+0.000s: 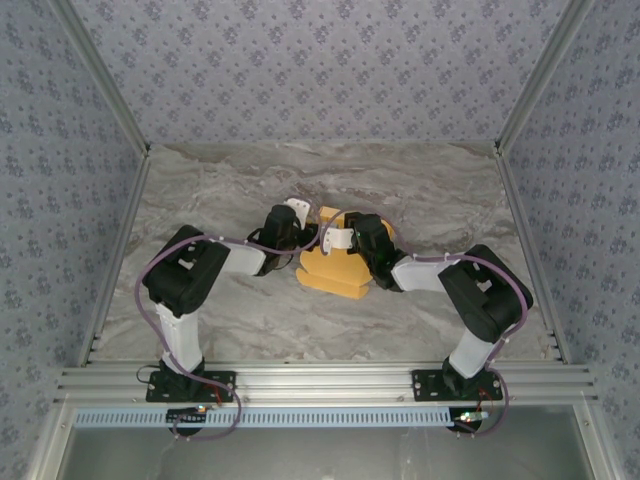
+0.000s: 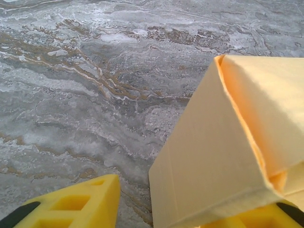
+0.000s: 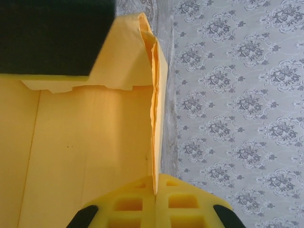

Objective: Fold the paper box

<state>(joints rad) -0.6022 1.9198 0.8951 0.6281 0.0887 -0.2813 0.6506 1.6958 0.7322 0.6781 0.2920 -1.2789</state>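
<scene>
On the marble table point(image 1: 200, 190), right hand point(image 3: 155, 183) clamps the paper box point(image 1: 335, 272); left hand point(image 2: 187, 202) spread beside it.

The paper box point(image 2: 223, 156) is thin matt yellow-orange card, faintly fibrous and soft at its creases. My fingers point(image 2: 71, 206) are matt yellow plastic, moulded as a lattice. The table point(image 2: 95, 95) looks like smooth grey veined marble with a slight sheen. The rails point(image 1: 330, 380) are brushed aluminium.
</scene>
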